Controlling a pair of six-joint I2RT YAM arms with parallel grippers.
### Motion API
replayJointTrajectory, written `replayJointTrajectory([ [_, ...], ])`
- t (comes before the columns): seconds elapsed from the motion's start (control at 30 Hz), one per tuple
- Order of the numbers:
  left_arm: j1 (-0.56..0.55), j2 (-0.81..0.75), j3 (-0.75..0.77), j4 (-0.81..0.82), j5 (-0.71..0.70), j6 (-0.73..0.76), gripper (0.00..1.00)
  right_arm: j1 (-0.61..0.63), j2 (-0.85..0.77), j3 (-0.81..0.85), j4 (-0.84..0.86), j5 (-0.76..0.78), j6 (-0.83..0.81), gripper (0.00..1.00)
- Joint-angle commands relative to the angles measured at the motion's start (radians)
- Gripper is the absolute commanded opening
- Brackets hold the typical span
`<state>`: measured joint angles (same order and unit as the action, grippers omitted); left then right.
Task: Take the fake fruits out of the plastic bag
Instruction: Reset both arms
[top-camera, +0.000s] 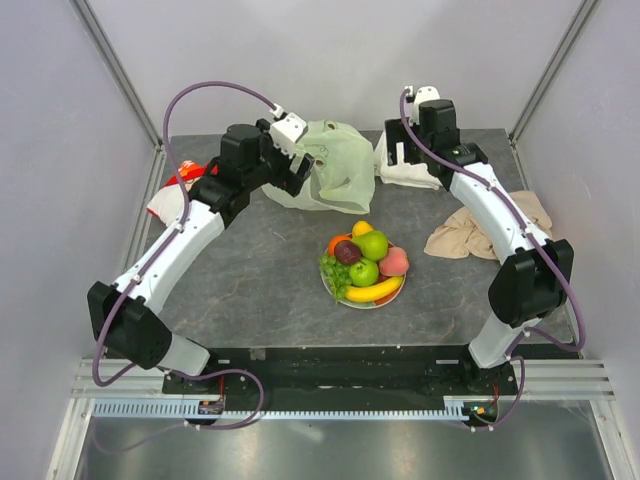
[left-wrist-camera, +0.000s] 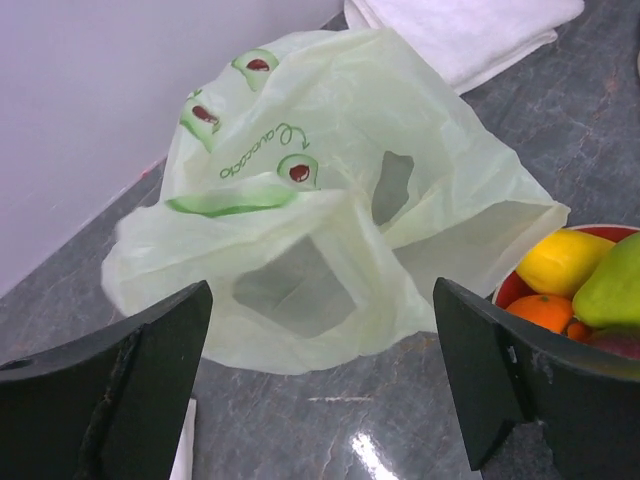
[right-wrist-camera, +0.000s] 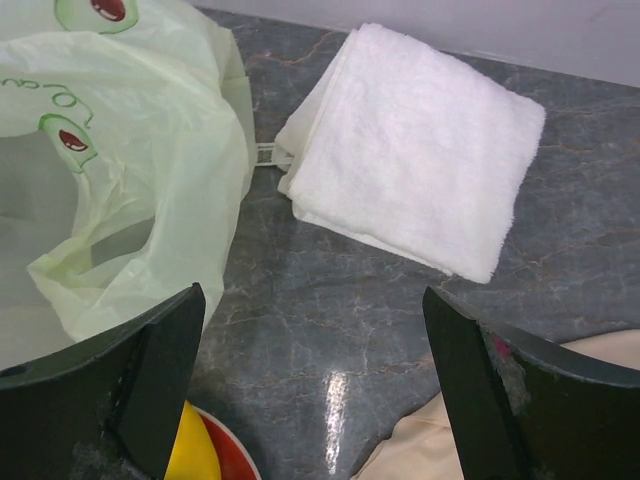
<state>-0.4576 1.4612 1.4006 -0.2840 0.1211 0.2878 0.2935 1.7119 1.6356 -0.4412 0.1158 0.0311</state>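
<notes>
The pale-green plastic bag (top-camera: 335, 170) lies crumpled at the back middle of the table. It also shows in the left wrist view (left-wrist-camera: 330, 190) and the right wrist view (right-wrist-camera: 110, 150). No fruit shows inside it. The fake fruits (top-camera: 365, 262) are piled on a flowered plate (top-camera: 372, 305) in the middle: green apples, a banana (top-camera: 375, 290), a peach, a plum and an orange. My left gripper (top-camera: 298, 168) (left-wrist-camera: 321, 300) is open and empty just left of the bag. My right gripper (top-camera: 405, 157) (right-wrist-camera: 313, 290) is open and empty above the table, right of the bag.
A folded white towel (top-camera: 410, 172) (right-wrist-camera: 415, 150) lies beside the right gripper. A beige cloth (top-camera: 485, 232) lies at the right. A red-and-white snack packet (top-camera: 175, 188) lies at the left edge. Walls close off the back and sides.
</notes>
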Motion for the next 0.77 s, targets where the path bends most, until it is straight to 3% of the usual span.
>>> replayJointTrajectory([
  [0.0, 0.030, -0.079, 0.081, -0.063, -0.028, -0.019, 0.99, 0.001, -0.044, 0.020, 0.056, 0.134, 0.014, 0.98],
  [0.3, 0.121, -0.133, 0.110, -0.139, -0.009, -0.133, 0.99, 0.001, -0.037, 0.047, 0.075, 0.159, -0.010, 0.98],
  [0.43, 0.186, -0.140, 0.061, -0.101, -0.017, -0.214, 0.99, -0.001, -0.035, 0.053, 0.075, 0.142, -0.002, 0.98],
  [0.73, 0.209, -0.075, 0.003, 0.011, -0.100, -0.280, 0.99, 0.001, -0.029, 0.055, 0.085, 0.131, 0.009, 0.98],
])
